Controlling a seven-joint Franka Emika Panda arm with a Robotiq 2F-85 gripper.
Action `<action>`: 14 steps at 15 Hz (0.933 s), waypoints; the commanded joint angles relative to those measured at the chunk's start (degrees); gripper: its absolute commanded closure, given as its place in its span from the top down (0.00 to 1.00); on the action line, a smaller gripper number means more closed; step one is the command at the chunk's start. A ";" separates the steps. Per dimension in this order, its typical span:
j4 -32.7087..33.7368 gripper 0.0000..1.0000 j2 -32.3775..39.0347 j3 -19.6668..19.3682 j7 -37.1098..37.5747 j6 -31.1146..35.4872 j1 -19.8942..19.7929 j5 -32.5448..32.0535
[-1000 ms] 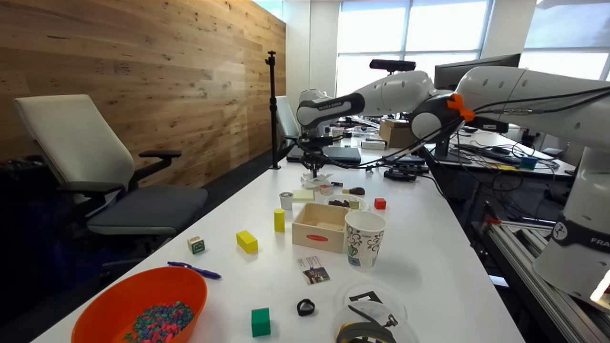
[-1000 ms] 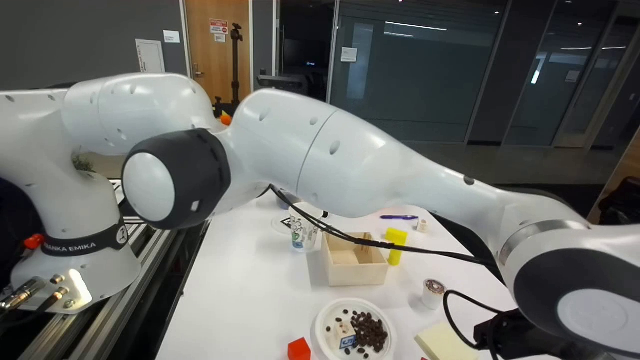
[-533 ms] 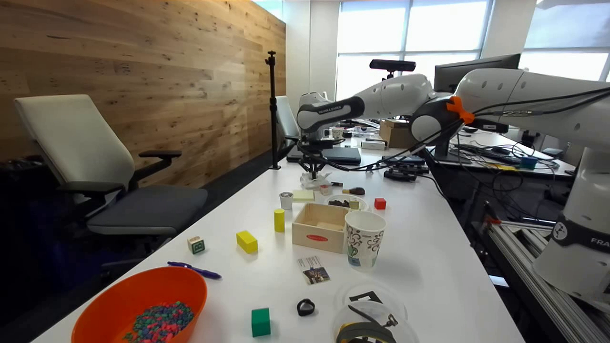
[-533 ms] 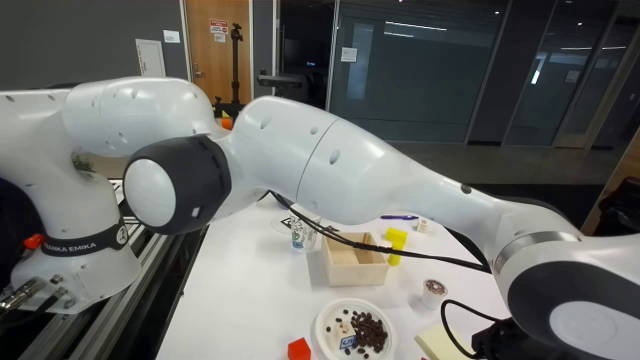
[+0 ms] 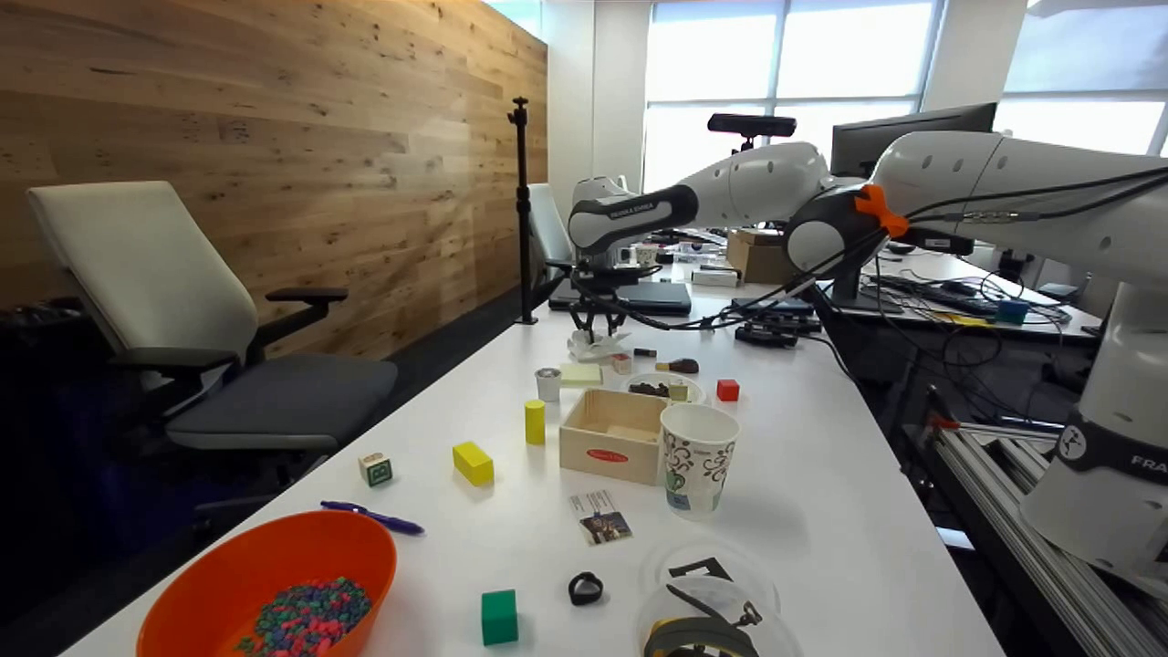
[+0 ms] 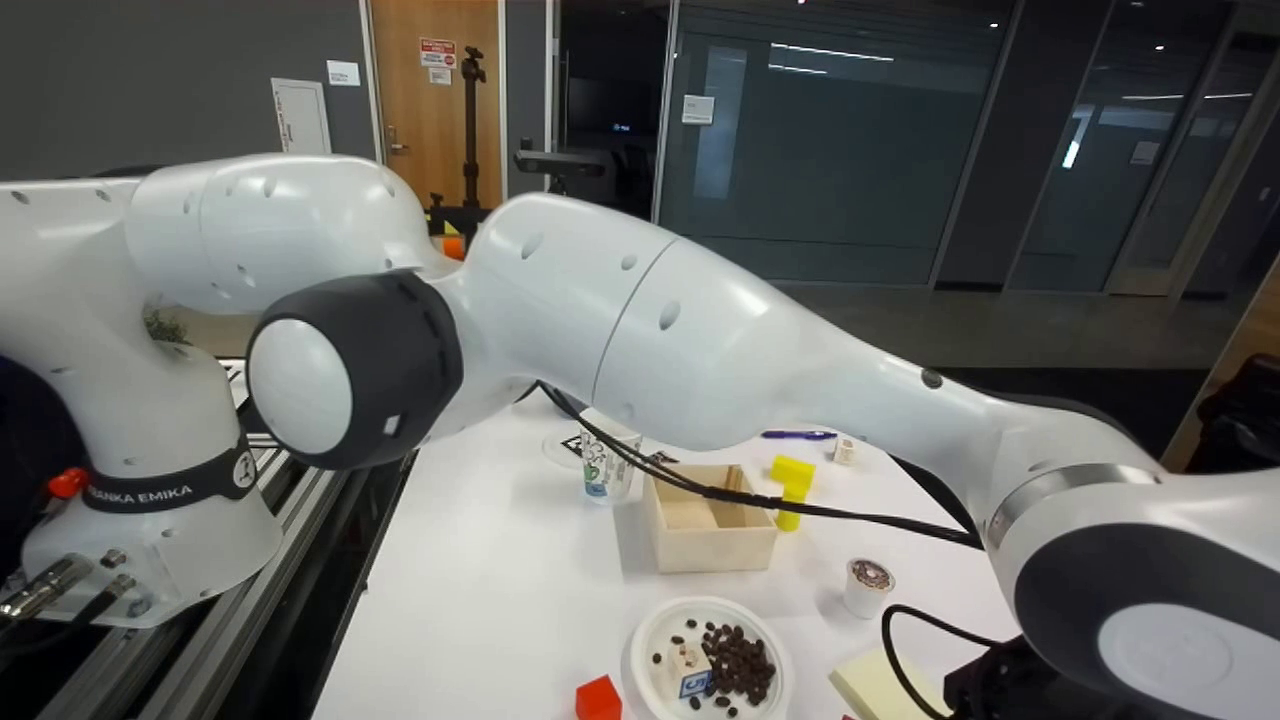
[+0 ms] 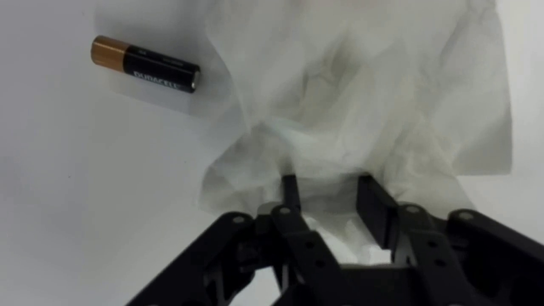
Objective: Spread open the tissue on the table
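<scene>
Two black fingertips (image 7: 290,193) of the black two-finger gripper (image 7: 327,180) stand apart, jaws part-spread w/ crumpled white paper tissue (image 7: 361,93) showing in the gap; can't tell if they touch it. Tissue sits bunched + creased on the long white-topped rectangular table (image 5: 821,511), under the gripper. Black-and-copper cylindrical battery (image 7: 144,63) lies just beside it. Pale-yellow square pad (image 5: 581,375) nr tissue in an ext. view. Both ext. views: round white plate (image 6: 705,605) w/ dark-brown beans (image 6: 742,662), bright-red cube (image 6: 598,700) nr it.
</scene>
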 commanded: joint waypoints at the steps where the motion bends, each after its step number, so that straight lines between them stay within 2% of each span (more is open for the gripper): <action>1: 0.65 0.73 0.88 0.77 -1.43 1.13 -0.38 -0.73; 2: 0.66 0.82 0.91 0.76 -1.52 1.11 -0.38 -0.74; 5: 1.02 0.99 1.21 0.79 -1.65 0.92 -0.37 -0.73; 14: -0.29 1.00 -2.08 0.34 -4.28 0.37 -0.10 -1.33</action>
